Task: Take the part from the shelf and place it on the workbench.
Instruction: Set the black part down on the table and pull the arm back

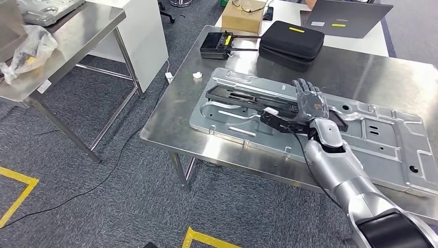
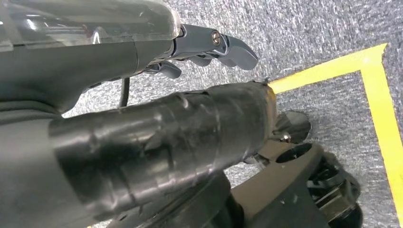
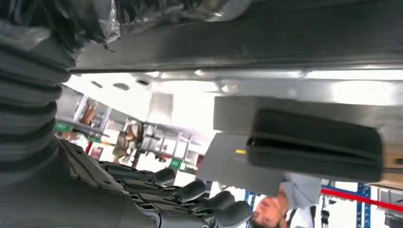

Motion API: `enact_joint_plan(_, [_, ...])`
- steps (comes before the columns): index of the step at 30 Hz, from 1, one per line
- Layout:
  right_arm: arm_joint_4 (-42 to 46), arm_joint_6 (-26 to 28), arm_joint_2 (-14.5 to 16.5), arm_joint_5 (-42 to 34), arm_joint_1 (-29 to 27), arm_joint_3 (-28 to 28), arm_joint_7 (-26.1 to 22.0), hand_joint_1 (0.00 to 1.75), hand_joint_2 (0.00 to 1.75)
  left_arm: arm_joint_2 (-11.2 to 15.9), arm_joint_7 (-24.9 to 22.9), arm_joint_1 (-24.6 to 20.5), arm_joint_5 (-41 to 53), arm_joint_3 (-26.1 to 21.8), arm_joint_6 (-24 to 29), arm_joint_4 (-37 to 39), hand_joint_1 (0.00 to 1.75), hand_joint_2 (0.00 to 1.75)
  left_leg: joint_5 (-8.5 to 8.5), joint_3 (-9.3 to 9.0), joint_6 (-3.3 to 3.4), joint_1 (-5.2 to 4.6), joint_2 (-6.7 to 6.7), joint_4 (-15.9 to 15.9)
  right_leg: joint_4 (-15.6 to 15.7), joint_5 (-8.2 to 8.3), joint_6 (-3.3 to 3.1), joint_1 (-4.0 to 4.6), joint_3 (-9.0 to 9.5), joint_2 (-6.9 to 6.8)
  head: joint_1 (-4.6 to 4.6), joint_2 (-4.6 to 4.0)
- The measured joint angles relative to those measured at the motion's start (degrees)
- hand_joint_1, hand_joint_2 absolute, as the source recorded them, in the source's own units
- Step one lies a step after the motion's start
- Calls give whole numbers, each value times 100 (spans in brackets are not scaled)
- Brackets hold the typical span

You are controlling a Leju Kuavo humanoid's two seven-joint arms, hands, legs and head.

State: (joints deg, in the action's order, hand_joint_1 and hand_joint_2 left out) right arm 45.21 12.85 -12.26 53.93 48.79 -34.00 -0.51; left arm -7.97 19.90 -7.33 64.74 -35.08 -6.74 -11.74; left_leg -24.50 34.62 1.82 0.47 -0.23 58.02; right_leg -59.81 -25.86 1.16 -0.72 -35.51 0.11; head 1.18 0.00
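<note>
One black part (image 1: 248,98) lies on the table's (image 1: 361,72) metal plate (image 1: 382,134); right robot hand (image 1: 310,103) rests flat over it, fingers loosely spread; left robot hand (image 2: 209,47) dangles, open and empty.

Steel workbench (image 1: 170,111), bearing a large metal plate (image 1: 385,150), a small white piece (image 1: 197,75), a black device (image 1: 216,44) and a black case (image 1: 292,44); on a white table behind it, a cardboard box (image 1: 243,19) and a grey laptop (image 1: 346,16).

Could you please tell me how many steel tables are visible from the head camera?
2. The workbench under the right hand carries the large metal panel and the black part. A second steel table stands at the upper left, holding a plastic bag.
</note>
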Motion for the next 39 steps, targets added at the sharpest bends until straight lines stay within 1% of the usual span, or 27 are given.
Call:
enact_joint_plan(1, [-9,15,0,-7,-9,9,-8,0,0,-2,1,-6,0,3,1,0,0,0,21,-9,34,9,4,-30,-201,-131,24,-6,-88,-2,-1,0])
enact_joint_plan(3, [-37,45,0,-9,-29,25,-21,0,0,-3,0,-10,0,9,2,0,0,0,33,-9,65,5,2,-43,-881,-476,50,-10,-400,-6,-1,0])
enact_joint_plan(4, [-54,56,0,-10,-48,31,-24,0,0,-3,-1,-7,-1,10,3,0,0,0,31,-7,73,1,-1,-41,-1209,-595,58,-9,-558,-5,-1,0])
enact_joint_plan(5, [-70,60,0,-12,-70,33,-27,0,0,-3,-4,-1,-2,11,4,0,0,0,28,-7,77,-3,-4,-36,-1388,-617,60,-9,-653,-6,-1,0])
enact_joint_plan(6, [-83,62,0,-13,-87,34,-30,0,0,-3,-7,2,-3,11,6,0,0,0,22,-7,79,-5,-6,-27,-1360,-531,56,-10,-650,-6,-1,0])
enact_joint_plan(7, [-91,63,0,-14,-93,37,-35,0,0,-3,-11,2,-5,11,7,0,0,0,13,-7,75,-5,-9,-14,-1132,-360,44,-8,-549,-7,-1,0])
enact_joint_plan(8, [-95,62,0,-14,-85,43,-41,0,0,-4,-15,-2,-9,11,7,0,0,0,2,-8,67,-7,-11,3,-779,-155,23,-5,-381,-7,-1,0])
enact_joint_plan(10, [-97,60,2,-14,-44,58,-53,0,0,-9,-19,-10,-20,11,2,0,0,0,-24,6,31,-22,-13,36,-141,72,-31,28,-74,-6,1,0])
enact_joint_plan(12, [-97,65,3,-12,-13,69,-57,0,0,-14,-19,-17,-28,11,-3,0,0,0,-32,18,-17,-32,-12,44,70,65,-74,64,16,-2,2,0])
enact_joint_plan(14, [-96,80,2,-7,0,76,-48,0,0,-13,-18,-19,-27,11,-2,0,0,0,-48,12,-74,-37,-12,51,122,84,-126,41,47,-4,1,0])
enact_joint_plan(15, [-92,85,1,-2,15,79,-41,0,0,-12,-17,-19,-25,11,-1,0,0,0,-109,39,-107,-38,-11,124,149,100,-163,21,71,-9,3,0])
enact_joint_plan(17, [-82,78,0,4,69,84,-33,0,0,-9,-17,-19,-21,11,1,0,0,0,-386,242,-163,-20,-9,582,192,125,-220,-10,107,-20,7,0])
enact_joint_plan(19, [-68,54,-12,8,126,88,-26,0,0,-10,-16,-12,-21,11,3,0,0,0,-713,595,-205,7,-5,1321,191,124,-241,-9,108,-22,8,0])
enact_joint_plan(20, [-56,38,-22,11,146,92,-16,0,0,-10,-15,-5,-22,11,3,0,0,0,-774,724,-221,21,-4,1576,185,120,-240,-8,109,-22,8,0])
enact_joint_plan(21, [-38,23,-36,15,160,98,-3,0,0,-10,-10,1,-22,11,3,0,0,0,-725,761,-231,31,-3,1626,175,114,-236,-9,109,-20,7,0])
enact_joint_plan(22, [-17,11,-51,20,176,106,10,0,0,-10,-1,3,-22,11,3,0,0,0,-570,685,-235,41,-1,1450,160,103,-225,-13,110,-16,8,0])
enact_joint_plan(23, [7,1,-64,23,196,114,18,0,0,-9,8,2,-22,11,3,0,0,0,-355,517,-233,50,2,1087,139,87,-208,-20,111,-10,8,0])
enact_joint_plan(25, [51,-15,-97,34,256,123,27,0,0,-9,20,-7,-24,11,1,0,0,0,-80,171,-206,47,1,372,87,48,-153,-11,97,4,6,0])
enact_joint_plan(26, [69,-23,-114,41,284,124,30,0,0,-9,20,-11,-27,12,-1,0,0,0,-36,82,-184,40,-3,179,71,39,-122,0,87,8,4,0])
enact_joint_plan(27, [83,-32,-132,49,305,126,34,0,0,-9,19,-11,-29,12,-3,0,0,0,-49,57,-158,27,-8,119,67,39,-91,9,79,11,2,0])
enact_joint_plan(30, [118,-39,-166,63,325,129,38,0,0,-10,17,-15,-36,13,-22,0,0,0,-6,55,-50,25,-11,71,40,4,1,-12,60,9,2,0])
enact_joint_plan(32, [128,-39,-184,66,335,131,40,0,0,-12,17,-23,-39,13,-33,0,0,0,25,48,23,40,-11,34,-340,-248,44,-22,-102,4,0,0])
enact_joint_plan(34, [127,-42,-196,70,328,132,45,0,0,-12,17,-20,-39,13,-40,0,0,0,29,54,52,29,-13,32,-1087,-611,67,-20,-443,1,0,0])
enact_joint_plan(35, [126,-44,-197,73,310,132,48,0,0,-12,16,-16,-39,13,-42,0,0,0,28,55,54,21,-13,33,-1394,-711,73,-20,-593,0,0,0])
enact_joint_plan(36, [125,-46,-197,76,290,132,50,0,0,-12,16,-14,-39,13,-44,0,0,0,27,55,55,13,-13,35,-1524,-707,69,-19,-665,0,0,0])
enact_joint_plan(37, [125,-47,-197,78,276,132,51,0,0,-12,16,-15,-39,13,-45,0,0,0,27,53,55,7,-13,38,-1434,-596,57,-16,-631,0,0,0])
enact_joint_plan(39, [125,-47,-197,78,278,132,53,0,0,-13,16,-20,-39,14,-48,0,0,0,23,46,49,-2,-15,43,-703,-205,-2,-1,-294,0,0,0])
